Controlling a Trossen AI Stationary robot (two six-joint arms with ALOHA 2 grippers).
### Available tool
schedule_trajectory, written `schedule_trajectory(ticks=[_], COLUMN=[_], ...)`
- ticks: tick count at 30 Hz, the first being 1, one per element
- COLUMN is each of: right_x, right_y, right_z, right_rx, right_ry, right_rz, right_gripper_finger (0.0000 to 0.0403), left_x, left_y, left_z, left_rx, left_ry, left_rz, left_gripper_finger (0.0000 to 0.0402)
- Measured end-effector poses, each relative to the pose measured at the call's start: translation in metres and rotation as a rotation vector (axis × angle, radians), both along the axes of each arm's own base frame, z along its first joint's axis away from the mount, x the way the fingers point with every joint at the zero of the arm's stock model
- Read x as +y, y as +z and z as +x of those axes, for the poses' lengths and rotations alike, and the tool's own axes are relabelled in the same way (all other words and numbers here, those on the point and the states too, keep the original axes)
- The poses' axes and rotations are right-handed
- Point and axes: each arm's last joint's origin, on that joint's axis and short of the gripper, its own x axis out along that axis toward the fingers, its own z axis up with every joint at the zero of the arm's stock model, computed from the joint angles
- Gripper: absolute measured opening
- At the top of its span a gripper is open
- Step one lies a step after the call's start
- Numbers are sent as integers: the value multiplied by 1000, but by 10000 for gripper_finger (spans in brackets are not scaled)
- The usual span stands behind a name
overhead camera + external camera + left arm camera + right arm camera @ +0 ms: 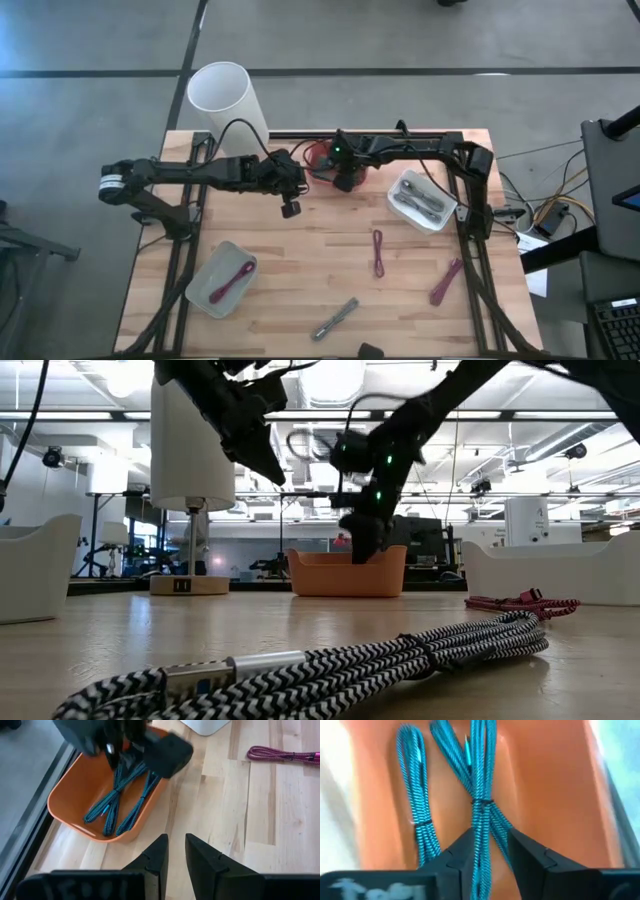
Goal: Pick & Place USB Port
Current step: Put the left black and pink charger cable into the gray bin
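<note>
We are looking straight down on the whole surface (300,270) from overhead, and level across it from its near edge. The right wrist camera is peering closely into the orange bin (75,795), which every view is sharing.

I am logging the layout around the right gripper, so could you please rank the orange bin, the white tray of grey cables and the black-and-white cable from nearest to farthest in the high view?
From the right gripper:
1. Orange bin, directly beneath it at the table's back edge.
2. White tray of grey cables, on the right side.
3. Black-and-white cable, near the front edge.
</note>
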Motion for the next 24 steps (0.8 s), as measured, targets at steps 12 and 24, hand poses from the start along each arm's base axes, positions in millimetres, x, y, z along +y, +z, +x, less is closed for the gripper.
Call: schedule_trajectory(ticks=[12, 24], right_x=[66, 146], right_y=[81, 101], right_z=[-14, -55], right_rx=[-140, -157], right_ry=[92, 63], right_rz=[-14, 125], right_gripper_finger=[150, 137], left_x=[-1, -20], left_y=[0, 0], left_z=[0, 3], left_rx=[-13, -14], left_ry=[32, -24], left_rz=[-35, -45], left_gripper_finger=[69, 69])
